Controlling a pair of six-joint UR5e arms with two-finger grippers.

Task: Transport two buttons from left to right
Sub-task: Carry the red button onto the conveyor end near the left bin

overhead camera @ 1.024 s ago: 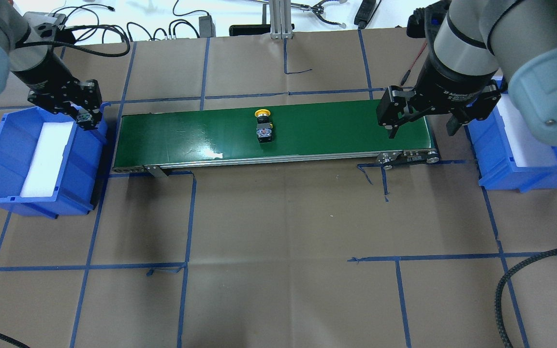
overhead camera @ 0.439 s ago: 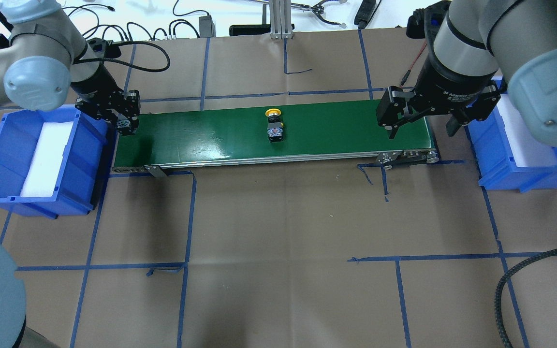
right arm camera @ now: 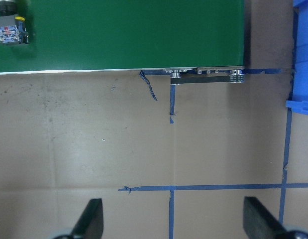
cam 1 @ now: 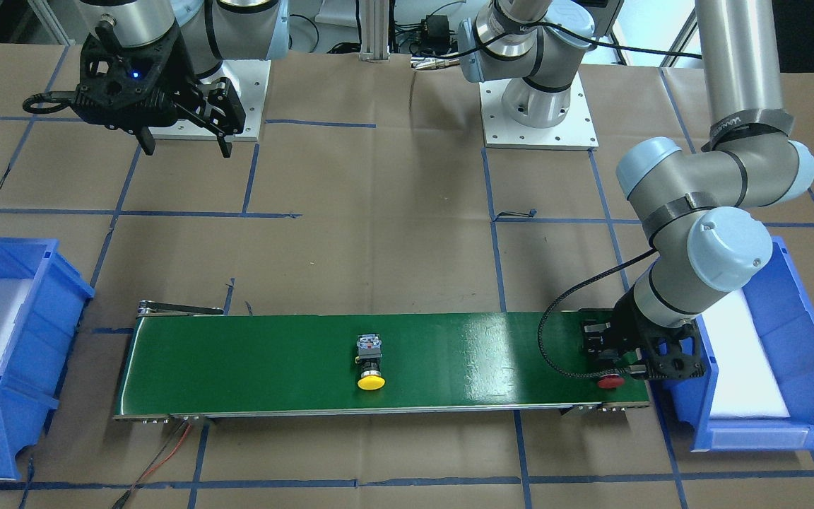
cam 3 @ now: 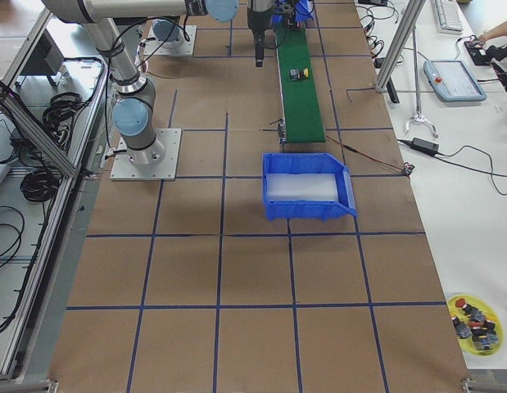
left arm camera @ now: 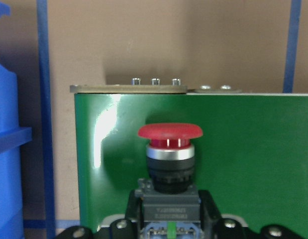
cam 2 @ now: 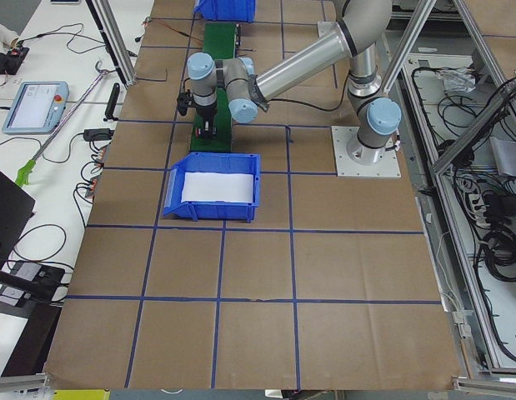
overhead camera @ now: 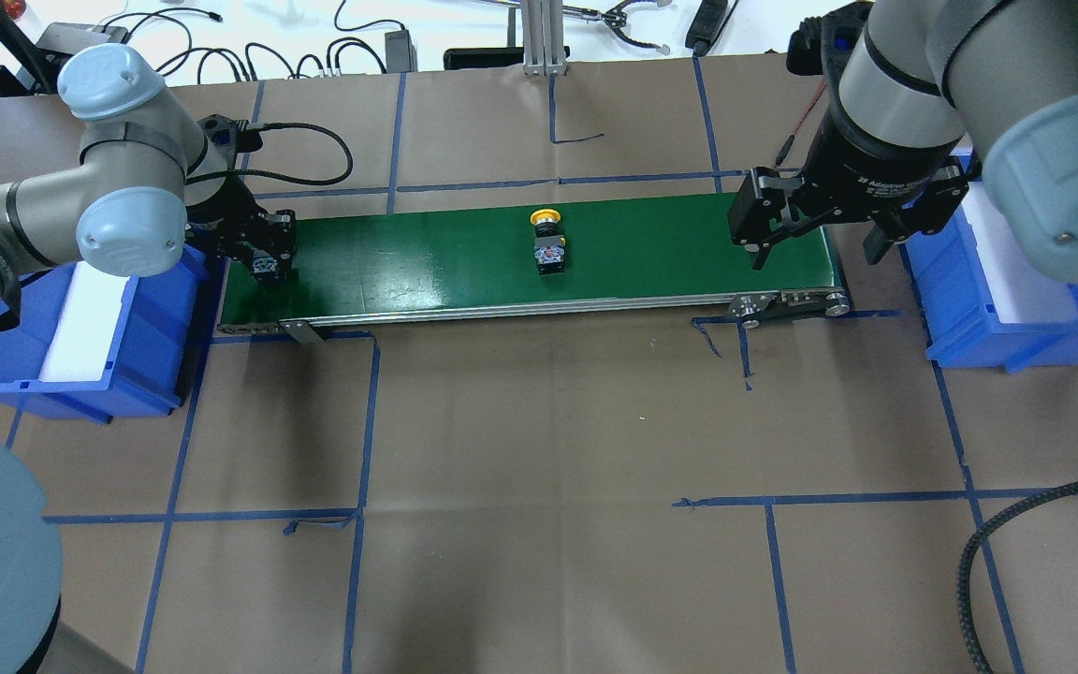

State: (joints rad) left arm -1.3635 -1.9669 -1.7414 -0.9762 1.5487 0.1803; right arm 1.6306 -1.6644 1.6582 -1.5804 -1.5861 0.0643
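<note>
Currently left hand (overhead camera: 268, 258) grips the red button (left arm camera: 169, 148) low over the left end of the belt (overhead camera: 427, 253), cap pointing across it; right hand (overhead camera: 818, 253) hangs spread and empty over the table beside the belt.

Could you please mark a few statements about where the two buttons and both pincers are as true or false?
1. The left pincer is shut on the red button. True.
2. The yellow button sits in the right pincer. False: it lies on the green belt, near its middle.
3. The right pincer is open and empty. True.
4. The red button is at the belt end nearest the right arm. False: it is at the end beside the left blue bin.
</note>
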